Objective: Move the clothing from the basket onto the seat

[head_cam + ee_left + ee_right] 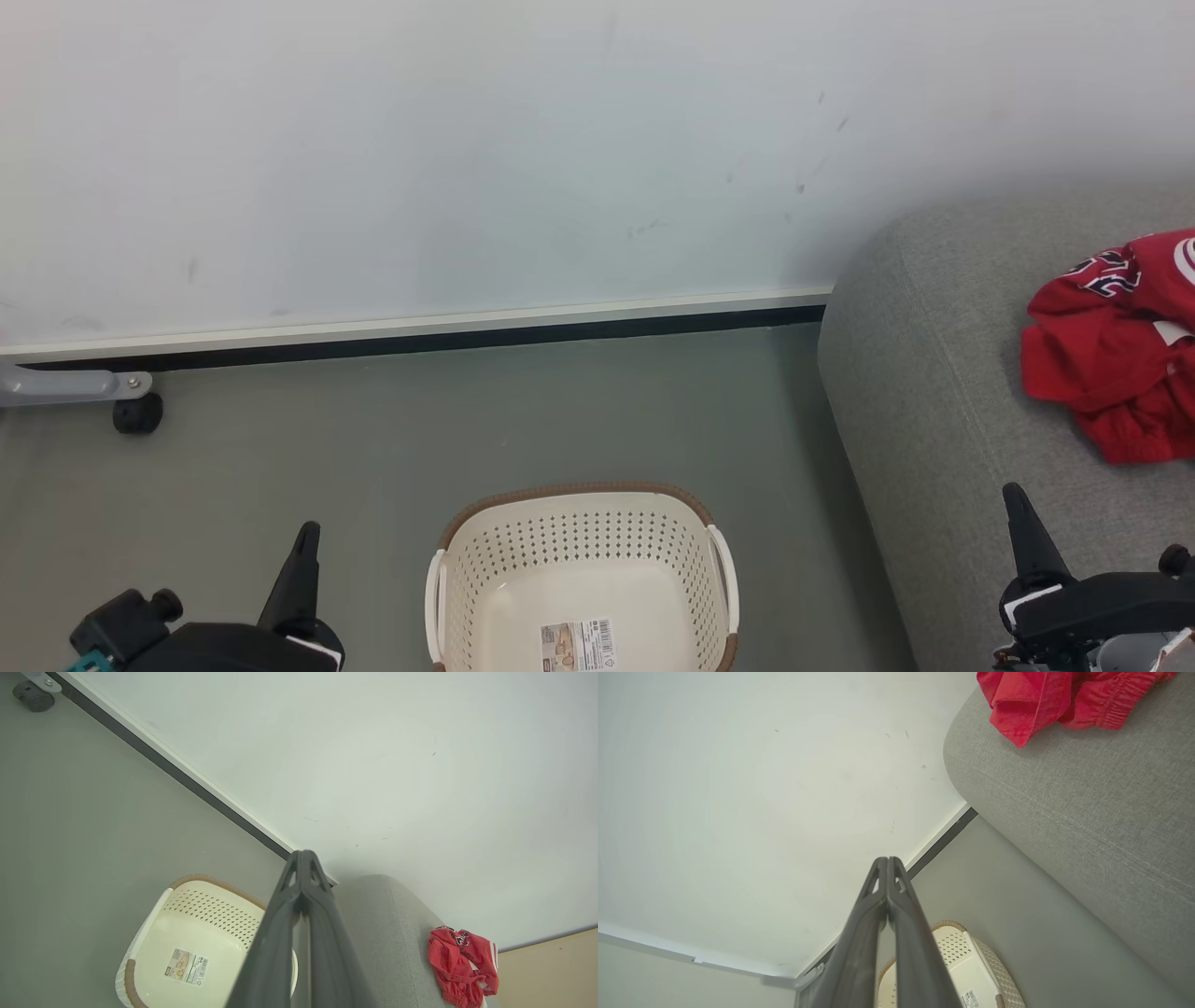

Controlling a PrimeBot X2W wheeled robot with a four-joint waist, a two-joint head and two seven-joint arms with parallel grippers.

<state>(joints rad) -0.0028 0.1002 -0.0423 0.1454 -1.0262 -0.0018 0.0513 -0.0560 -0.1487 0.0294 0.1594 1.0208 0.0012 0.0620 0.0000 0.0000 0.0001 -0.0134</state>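
Though both taper fully closed, left tool point(303, 855) and right tool point(887, 860) hold nothing.

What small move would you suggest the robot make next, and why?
Probably just stop here: the basket is empty down to its sticker, the clothing lies on the seat, and both jaws are shut with nothing held, so the job looks done.
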